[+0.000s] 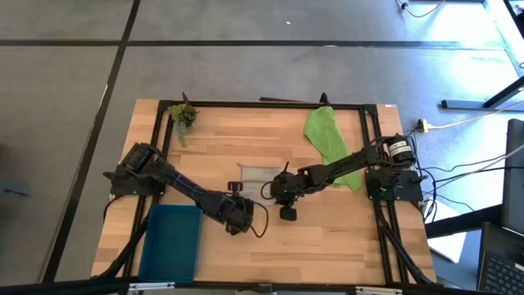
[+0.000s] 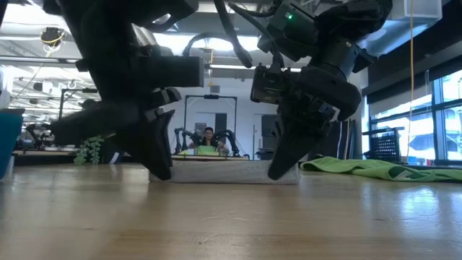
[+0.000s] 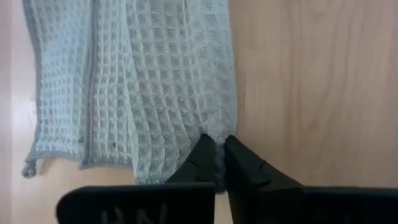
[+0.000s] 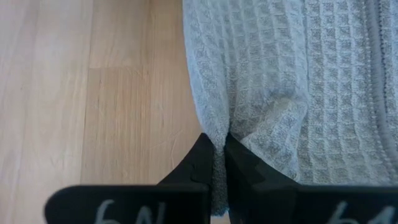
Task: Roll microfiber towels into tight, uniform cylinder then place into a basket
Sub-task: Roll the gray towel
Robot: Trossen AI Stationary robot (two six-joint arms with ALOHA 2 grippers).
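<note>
On your left, the teal basket [image 1: 170,242] sits at the near-left corner of the worktop [image 1: 327,238], and just beside it your left gripper [image 3: 218,155] has its jaws clamped on the near edge of the grey towel [image 1: 262,174]. Your right gripper [image 4: 217,152] has its jaws pinched on the same edge of that towel, which lies flat mid-worktop. The green towel [image 1: 329,139] lies crumpled at the far right, partly under the right arm.
</note>
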